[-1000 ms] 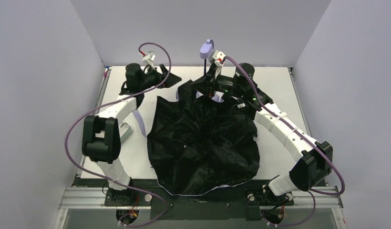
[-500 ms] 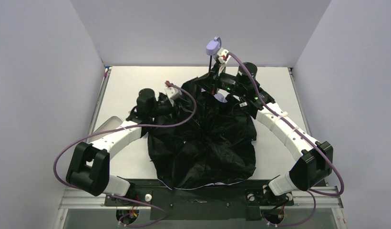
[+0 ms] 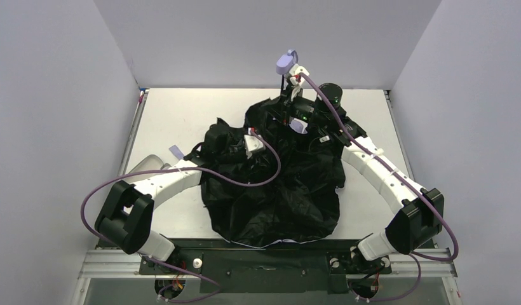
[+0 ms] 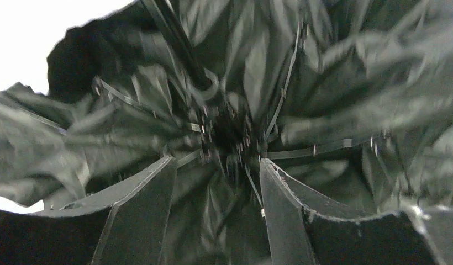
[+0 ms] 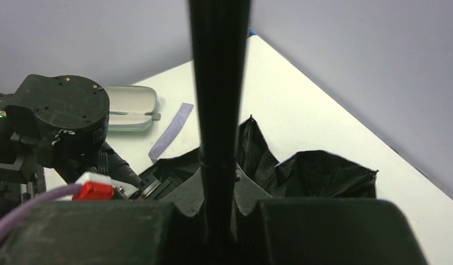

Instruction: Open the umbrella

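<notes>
At the middle of the desk (image 3: 182, 108) the umbrella (image 3: 277, 190) lies with its black lining turned up, the canopy slack and crumpled rather than stretched, so by my reading the job is only part done. The right gripper (image 5: 217, 207) has its jaws closed on the thin black shaft (image 5: 219, 83), which rises steeply between them towards the lavender handle (image 3: 284, 61) at the far side. Holding the shaft this way probably anchors the frame, so that the other arm has something to push against. The left gripper (image 4: 217, 162) is low over the centre of the canopy, its jaws apart and holding nothing. Its wrist view looks straight at the hub (image 4: 227, 132), where the thin ribs (image 4: 318, 148) meet round the shaft. That placement suggests it is lining up to take the sliding runner and drive it along the shaft. The view is blurred, so whether the fingers (image 4: 141, 210) touch fabric I cannot tell. Loose cloth could get caught in the grip.
</notes>
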Available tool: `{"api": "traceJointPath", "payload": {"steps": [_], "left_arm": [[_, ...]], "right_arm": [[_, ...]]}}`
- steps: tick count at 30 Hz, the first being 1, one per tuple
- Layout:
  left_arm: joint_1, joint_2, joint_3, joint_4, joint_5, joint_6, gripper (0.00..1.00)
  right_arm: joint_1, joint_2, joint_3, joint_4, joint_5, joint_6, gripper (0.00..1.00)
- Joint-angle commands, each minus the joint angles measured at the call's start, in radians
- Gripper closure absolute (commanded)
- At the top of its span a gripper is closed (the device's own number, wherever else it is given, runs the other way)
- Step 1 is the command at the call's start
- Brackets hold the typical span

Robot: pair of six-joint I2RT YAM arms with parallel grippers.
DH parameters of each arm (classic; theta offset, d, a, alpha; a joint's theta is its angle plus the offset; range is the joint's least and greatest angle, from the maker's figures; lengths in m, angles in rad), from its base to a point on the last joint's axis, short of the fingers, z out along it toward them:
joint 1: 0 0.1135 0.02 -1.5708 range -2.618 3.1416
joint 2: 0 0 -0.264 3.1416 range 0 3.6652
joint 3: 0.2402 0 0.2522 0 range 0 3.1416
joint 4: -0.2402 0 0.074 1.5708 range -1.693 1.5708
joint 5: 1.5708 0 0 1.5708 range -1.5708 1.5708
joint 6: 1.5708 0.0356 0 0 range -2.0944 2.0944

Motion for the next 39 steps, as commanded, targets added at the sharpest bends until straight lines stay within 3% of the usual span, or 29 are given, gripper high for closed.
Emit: {"api": "traceJointPath", "payload": {"steps": [1,2,3,4,5,7,9,14,17,20,27,33,39], "left_arm": [[0.018,-0.038,-0.017,-0.302,-0.082,0.345,0.45],[0.019,-0.039,-0.022,-0.352,-0.095,0.378,0.45],[0.019,-0.036,-0.028,-0.374,-0.105,0.435,0.46],[0.019,-0.035,-0.03,-0.413,-0.111,0.459,0.46],[0.019,-0.026,-0.035,-0.428,-0.122,0.493,0.46],[0.019,-0.012,-0.035,-0.451,-0.139,0.509,0.48],[0.02,-0.003,-0.033,-0.45,-0.147,0.51,0.51],[0.02,0.002,-0.028,-0.438,-0.148,0.503,0.55],[0.021,0.005,-0.026,-0.438,-0.148,0.513,0.55],[0.02,0.011,-0.021,-0.437,-0.145,0.52,0.55],[0.02,0.022,-0.007,-0.445,-0.146,0.544,0.55],[0.019,0.017,-0.019,-0.458,-0.158,0.582,0.55],[0.02,0.022,-0.029,-0.489,-0.178,0.612,0.62]], "right_arm": [[-0.009,-0.039,0.014,-0.012,0.009,-0.119,0.94],[-0.009,-0.039,0.016,-0.064,0.005,-0.164,0.85],[-0.011,-0.04,0.017,-0.097,-0.001,-0.183,0.65],[-0.016,-0.043,0.015,-0.153,-0.004,-0.218,0.56],[-0.022,-0.057,0.011,-0.182,-0.006,-0.234,0.39],[-0.042,-0.092,-0.017,-0.254,-0.001,-0.287,0.25],[-0.063,-0.132,-0.048,-0.327,0.01,-0.377,0.21],[-0.119,-0.206,-0.098,-0.578,0.059,-0.534,0.28],[-0.131,-0.236,-0.135,-0.706,0.082,-0.639,0.47],[-0.12,-0.24,-0.169,-0.721,0.106,-0.663,0.55],[-0.021,-0.136,-0.187,-0.727,0.174,-0.694,0.6],[0.008,-0.054,-0.246,-0.719,0.23,-0.815,0.61],[0.023,0.031,-0.293,-0.714,0.333,-0.912,0.76]]}}
